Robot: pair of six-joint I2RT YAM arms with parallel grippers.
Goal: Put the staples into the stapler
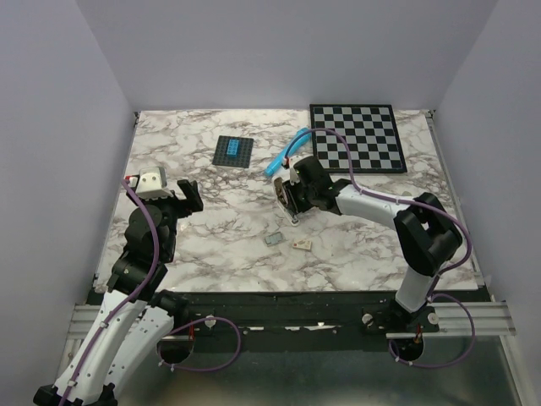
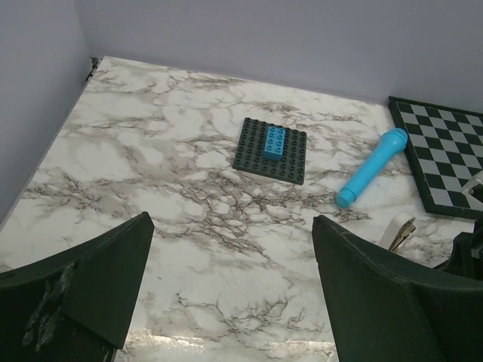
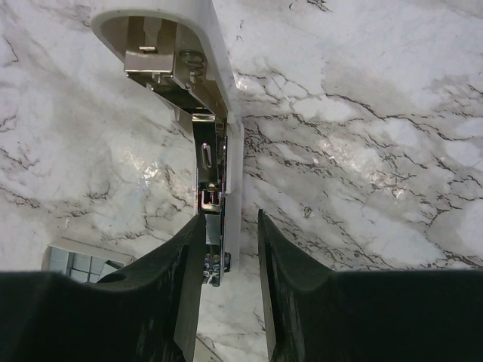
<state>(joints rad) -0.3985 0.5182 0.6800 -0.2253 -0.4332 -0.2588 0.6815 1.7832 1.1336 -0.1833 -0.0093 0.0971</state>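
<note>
1. Cream-white plastic over a shiny metal rail: stapler [image 3: 223, 113], probably light and rigid, but hinged, so apt to swing or snap shut if squeezed at the wrong spot. Best taken by the flat sides of the body, clear of the open channel.
2. Silvery-grey and tiny: staples [image 1: 273, 239], likely a brittle strip, slippery on the marble table [image 1: 211, 245] and easy to break under a hard pinch. Best taken lightly by the long edges.
3. Half-closed right gripper [image 3: 229, 226]: fingers part open over the stapler's narrow body, not gripping it yet, opened shell and bare rail reaching out ahead of the fingertips. No telling whether the stapler's far end touches the table.
4. Staples flat on the table, near that gripper on the side toward the arm bases, apart from it; a small tan piece [image 1: 302, 244] just beside them.
5. Wide-spread left gripper [image 2: 230, 294]: holding nothing, touching nothing, hanging above bare marble.
6. Well ahead of its fingers, a dark studded plate [image 2: 253, 158] carrying a blue brick [image 2: 273, 142]. Ahead and to the right, a blue cylinder [image 2: 371, 167], a checkerboard [image 2: 445, 162] corner and a sliver of the stapler.
7. Likely next need: free gripper down onto the strip, then a straight feed into the stapler's rail.
</note>
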